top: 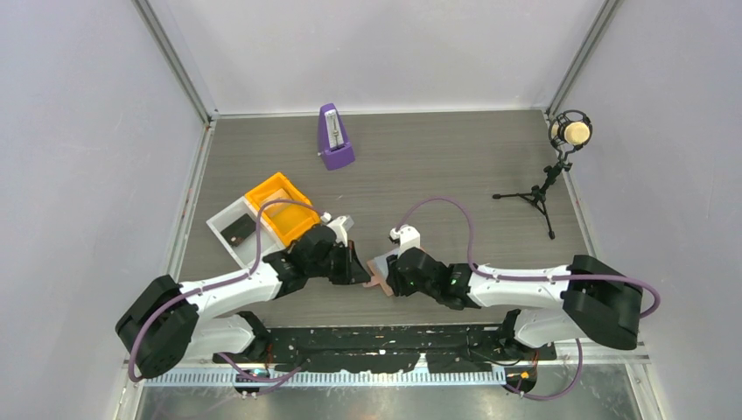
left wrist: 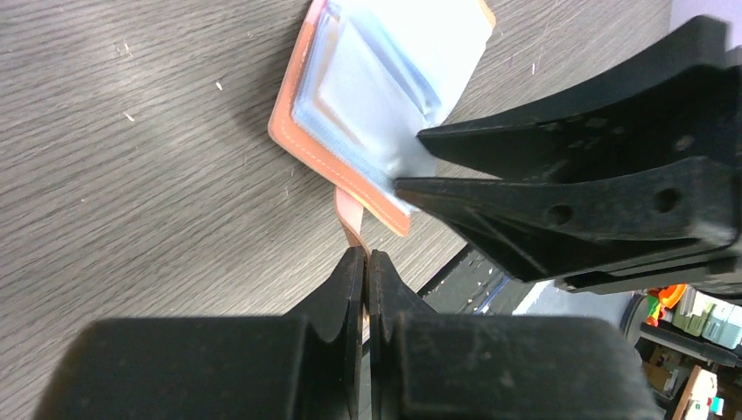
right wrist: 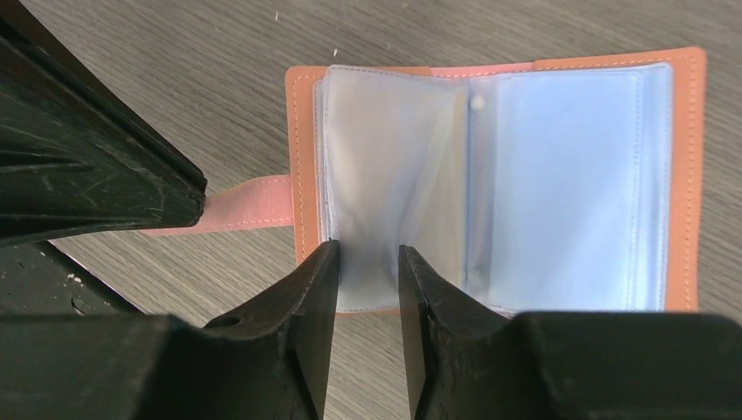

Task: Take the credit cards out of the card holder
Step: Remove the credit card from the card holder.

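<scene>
The card holder (right wrist: 302, 166) lies spread open on the table, salmon outside with blue-grey clear sleeves (right wrist: 569, 184) facing up. No dark card shows in the sleeves. My left gripper (left wrist: 366, 255) is shut on the holder's side tab (right wrist: 254, 210). My right gripper (right wrist: 367, 258) is open with a narrow gap, its fingertips at the near edge of the left sleeve page. In the top view both grippers meet at the holder (top: 378, 282) near the table's front edge. One dark flat credit card (top: 236, 230) lies in the white tray.
An orange tray (top: 282, 208) and a white tray (top: 220, 220) stand behind the left arm. A purple metronome (top: 334, 137) stands at the back. A microphone on a tripod (top: 569, 133) stands at the back right. The black base strip runs just below the holder.
</scene>
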You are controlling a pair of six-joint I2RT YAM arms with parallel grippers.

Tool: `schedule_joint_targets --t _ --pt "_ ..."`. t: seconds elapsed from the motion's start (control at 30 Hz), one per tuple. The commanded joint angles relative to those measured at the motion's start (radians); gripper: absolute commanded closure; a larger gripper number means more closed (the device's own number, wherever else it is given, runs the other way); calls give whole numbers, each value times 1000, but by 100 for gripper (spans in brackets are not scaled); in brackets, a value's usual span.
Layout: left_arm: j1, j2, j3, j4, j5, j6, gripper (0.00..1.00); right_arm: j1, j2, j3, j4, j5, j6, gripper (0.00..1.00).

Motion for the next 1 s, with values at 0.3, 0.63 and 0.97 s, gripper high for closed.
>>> schedule_joint_targets --t 0.3,0.63,0.97 --pt "-6 -27 -24 -9 1 18 100 -3 -98 0 -73 194 -19 60" --pt "-6 -56 -39 -52 -19 32 100 -38 -190 -21 -122 208 -27 58" --pt "-6 -82 -37 -130 -54 70 100 -104 -234 -29 -130 156 -49 58"
